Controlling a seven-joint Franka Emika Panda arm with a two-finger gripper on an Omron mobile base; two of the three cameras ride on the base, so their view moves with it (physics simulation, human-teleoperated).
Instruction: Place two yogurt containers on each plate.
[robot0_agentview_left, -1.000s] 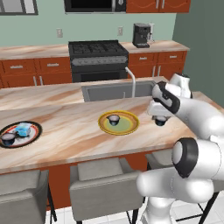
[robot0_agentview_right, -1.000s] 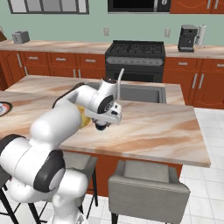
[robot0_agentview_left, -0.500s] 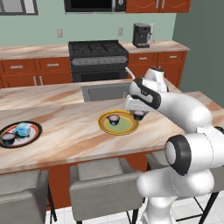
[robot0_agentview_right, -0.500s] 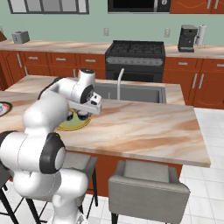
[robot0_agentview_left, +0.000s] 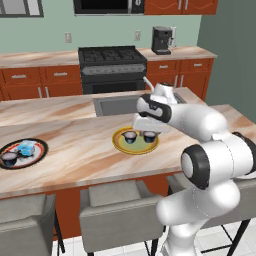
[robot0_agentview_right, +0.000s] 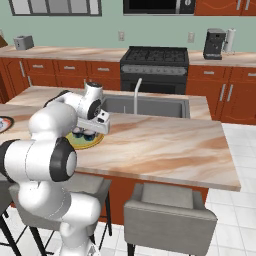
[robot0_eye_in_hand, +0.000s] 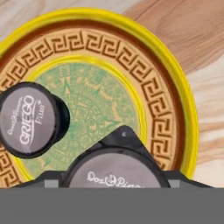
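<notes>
**Two yogurts at the yellow plate, gripper right over one**

Yellow plate (robot0_agentview_left: 136, 142) sits on the island counter (robot0_agentview_left: 75, 160), just in front of the sink (robot0_agentview_left: 112, 103). One dark yogurt cup (robot0_eye_in_hand: 30, 119) stands on its greenish centre, pale lid up. Second dark cup (robot0_eye_in_hand: 114, 173) is right beside it, directly under the gripper (robot0_agentview_left: 149, 133); finger tips flank it at the bottom of the hand view. Can't tell if the jaws are clamped on it or loose; contact is hidden. From the left base view both cups look to be on the plate.

Far left on the counter: black-centred plate (robot0_agentview_left: 36, 155) carrying the light blue box (robot0_agentview_left: 26, 148) and another dark cup (robot0_agentview_left: 9, 158), just beside each other.

Behind the island: stove (robot0_agentview_left: 112, 62), coffee machine (robot0_agentview_left: 161, 40).
</notes>
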